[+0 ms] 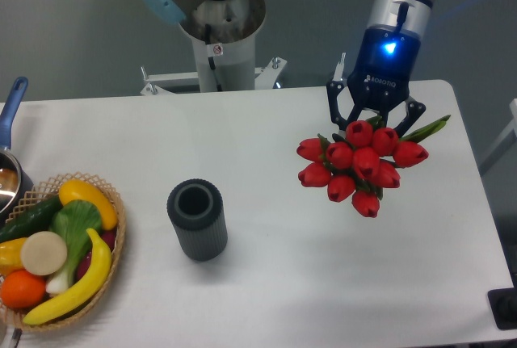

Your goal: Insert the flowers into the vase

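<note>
White tabletop (266, 283) fills most of the view, with a grey wall behind it and the steel cylindrical robot base (220, 25) standing at the far edge.

At the far left, a pot with a blue handle (10, 114) is cut off by the frame edge. Just in front of it sits a wicker basket (113, 235) at the table's near left corner, piled with a banana (77, 283), an orange (20, 289), a yellow pepper (85, 199), a green cucumber (28, 219) and some other produce.

To the right of the basket and apart from it, the vase (196, 219) stands upright on the table, dark grey with ribbed sides, its round mouth open and facing up.

Well apart from the vase, over the right half of the table, the gripper (373, 122) hangs from an arm whose wrist glows blue. Its black fingers (338, 110) are closed around the green stems just above the flowers (359, 162), holding the bunch. The red buds cluster directly below the fingers, and a green leaf sticks out to the right. The bunch appears to be held clear of the tabletop.

At the lower right corner of the table, a small dark object (505, 308) is partly out of view.
</note>
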### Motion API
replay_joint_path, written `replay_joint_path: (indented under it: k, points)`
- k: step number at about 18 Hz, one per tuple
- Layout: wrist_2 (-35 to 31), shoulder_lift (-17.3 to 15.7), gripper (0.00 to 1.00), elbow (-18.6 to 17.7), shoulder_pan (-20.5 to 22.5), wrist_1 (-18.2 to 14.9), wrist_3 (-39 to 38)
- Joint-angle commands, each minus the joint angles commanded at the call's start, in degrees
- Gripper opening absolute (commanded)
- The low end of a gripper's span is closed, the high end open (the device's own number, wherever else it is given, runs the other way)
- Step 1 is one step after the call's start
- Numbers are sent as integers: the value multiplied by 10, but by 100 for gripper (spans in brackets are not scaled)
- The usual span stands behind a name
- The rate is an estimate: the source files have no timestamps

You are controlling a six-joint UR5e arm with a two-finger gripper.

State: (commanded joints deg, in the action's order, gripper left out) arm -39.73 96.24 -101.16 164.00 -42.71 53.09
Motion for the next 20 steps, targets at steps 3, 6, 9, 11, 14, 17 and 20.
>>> replay_joint_path:
  k: [3,6,9,11,14,17,20]
  points:
    - [0,0,41,2,-2,0,0]
    - [1,1,41,2,-1,0,0]
    - [1,1,41,2,-3,1,1]
    - [1,2,41,4,-4,1,3]
    - [-1,6,41,4,-8,3,5]
    - [-1,18,41,13,-18,3,5]
    - [0,24,41,24,-39,4,5]
